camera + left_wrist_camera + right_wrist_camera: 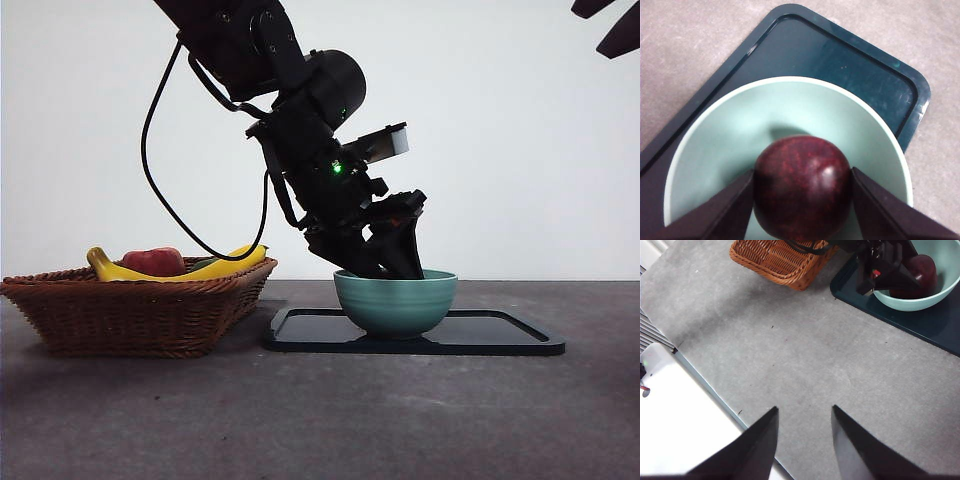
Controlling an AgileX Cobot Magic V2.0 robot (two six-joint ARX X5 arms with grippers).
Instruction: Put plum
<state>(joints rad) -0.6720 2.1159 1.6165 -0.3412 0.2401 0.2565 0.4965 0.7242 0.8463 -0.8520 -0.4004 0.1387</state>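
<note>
Left hand (802,200) grips the plum (801,186) between its two black jaws, one pressed on each side of the fruit, inside the teal bowl (715,150). Whether the plum touches the bowl's floor cannot be told; its underside is cut off at the edge of the left wrist view. In the front view the bowl's wall hides the plum completely, and the jaw tips disappear behind the rim.

One bowl stands on one dark tray (500,335), toward the tray's left end. One wicker basket (130,315) sits to the left of the tray on the grey surface (320,420). Over its rim show one yellow banana (215,268) and one red fruit (153,261); a dark green patch beside them is too hidden to name.

Working arm slants down from the upper left of the front view, wrist bent so the hand dips steeply into the bowl, a black cable looping behind it. Right hand (802,440) hangs over bare surface well apart from the tray, jaws spread with nothing between them; in the front view it shows only as black tips at the top right corner.
</note>
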